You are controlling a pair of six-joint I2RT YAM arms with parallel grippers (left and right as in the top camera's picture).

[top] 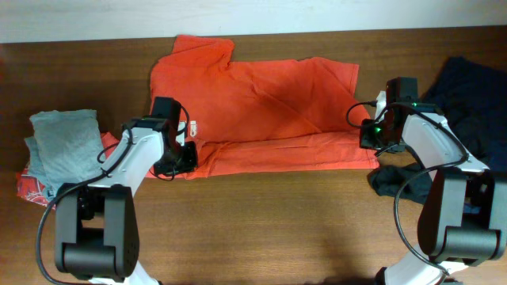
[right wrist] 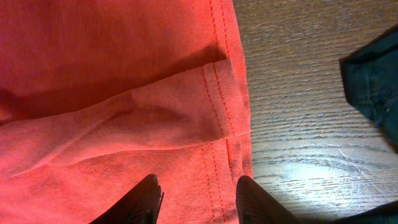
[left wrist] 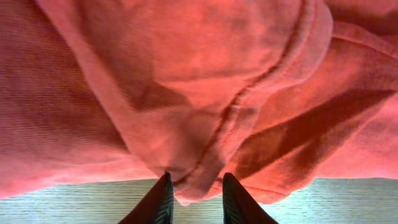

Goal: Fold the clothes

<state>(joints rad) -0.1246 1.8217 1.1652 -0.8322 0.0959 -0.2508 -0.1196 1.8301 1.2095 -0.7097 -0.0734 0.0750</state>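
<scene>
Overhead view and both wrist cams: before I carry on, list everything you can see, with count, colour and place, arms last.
orange-red T-shirt: one, orange-red, spread across the far middle of the table, near edge folded over
grey garment: one, grey, folded, at the left edge
red patterned cloth: one, red with white print, under the grey garment
dark navy garment: one, navy, far right corner
dark cloth: one, dark grey, beside the right arm
table: one, brown wood
left gripper: one, black fingers, either side of a hem fold at the shirt's near left corner
right gripper: one, black fingers, apart over the shirt's right edge
</scene>
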